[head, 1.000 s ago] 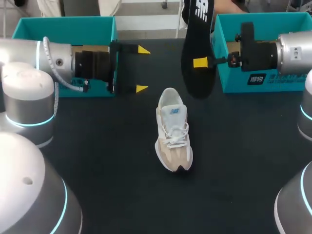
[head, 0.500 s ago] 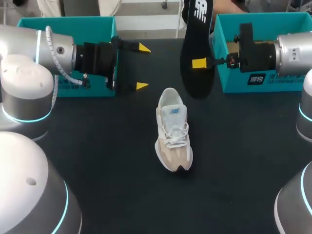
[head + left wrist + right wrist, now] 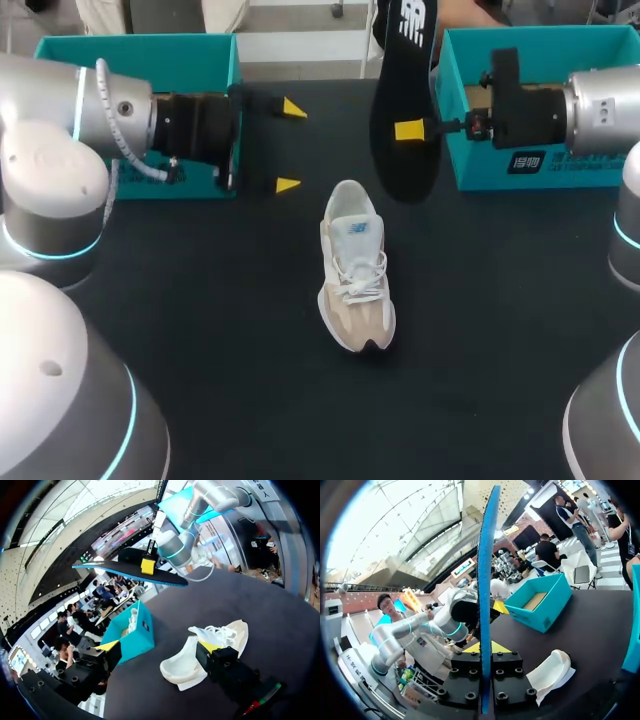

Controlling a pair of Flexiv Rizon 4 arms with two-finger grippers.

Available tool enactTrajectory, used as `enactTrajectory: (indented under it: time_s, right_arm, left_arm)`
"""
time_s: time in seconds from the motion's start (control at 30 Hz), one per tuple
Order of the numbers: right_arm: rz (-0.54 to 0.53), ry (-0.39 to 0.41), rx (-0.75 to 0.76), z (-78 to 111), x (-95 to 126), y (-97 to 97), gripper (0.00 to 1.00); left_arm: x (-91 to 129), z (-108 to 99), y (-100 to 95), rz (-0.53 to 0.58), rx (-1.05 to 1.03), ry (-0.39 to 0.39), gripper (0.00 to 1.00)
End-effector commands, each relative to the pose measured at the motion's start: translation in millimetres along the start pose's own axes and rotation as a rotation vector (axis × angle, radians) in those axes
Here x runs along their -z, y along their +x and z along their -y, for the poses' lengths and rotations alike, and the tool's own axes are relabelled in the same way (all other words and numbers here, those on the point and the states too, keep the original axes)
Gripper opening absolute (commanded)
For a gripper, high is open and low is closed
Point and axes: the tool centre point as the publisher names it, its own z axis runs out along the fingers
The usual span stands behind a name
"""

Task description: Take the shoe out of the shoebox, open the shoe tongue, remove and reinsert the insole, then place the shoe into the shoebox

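Observation:
A white and beige shoe point(image 3: 355, 275) lies on the black table, toe toward me, laces tied; it also lies ahead of my left gripper point(image 3: 159, 647), between the fingers' line point(image 3: 220, 635). My left gripper point(image 3: 290, 146) hovers open and empty, left of and beyond the shoe's heel. A black insole point(image 3: 405, 100) hangs upright above the table beyond the shoe, with my right gripper point(image 3: 409, 129) shut on its edge. In the right wrist view the insole point(image 3: 485, 595) stands edge-on between the right gripper's fingers point(image 3: 485, 647), with the shoe point(image 3: 550, 672) below.
One teal shoebox point(image 3: 135, 50) stands at the back left behind my left arm, and another teal box point(image 3: 520, 45) at the back right behind my right arm. In the left wrist view the right box point(image 3: 135, 637) holds something white.
My left gripper has dipped slightly toward me as its arm shifted. The right arm, insole and shoe have stayed put.

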Motion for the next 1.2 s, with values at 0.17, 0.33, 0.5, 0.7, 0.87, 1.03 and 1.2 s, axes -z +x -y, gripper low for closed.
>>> enactTrajectory:
  time_s: [0.17,0.33,0.5,0.7,0.87,1.03,1.2]
  right_arm:
    - [-0.022,0.027,0.122,-0.9,-18.7,-44.9,0.0]
    - [-0.03,0.026,0.158,-2.0,-30.0,-66.8,0.0]
    - [-0.03,0.026,0.158,-2.0,-30.0,-66.8,0.0]
    - [-0.03,0.026,0.158,-2.0,-30.0,-66.8,0.0]
    - [-0.03,0.026,0.158,-2.0,-30.0,-66.8,0.0]
    - [-0.027,0.017,0.182,-0.7,-39.7,-87.3,0.0]
    - [-0.073,0.009,0.194,4.9,-50.9,-104.5,0.0]
  left_arm:
    - [-12.0,-32.5,29.6,-0.026,0.024,-0.081,1.0]
    - [-11.4,-55.4,37.8,-0.056,0.054,-0.095,1.0]
    - [-13.9,-73.5,35.8,-0.077,0.066,-0.102,1.0]
    - [-16.5,-87.2,36.6,-0.037,0.129,-0.137,1.0]
    - [-19.8,-94.5,45.7,-0.043,0.152,-0.167,1.0]
    - [-20.7,-98.9,49.4,-0.07,0.181,-0.17,1.0]
    - [-25.6,-103.8,54.7,-0.115,0.169,-0.165,1.0]
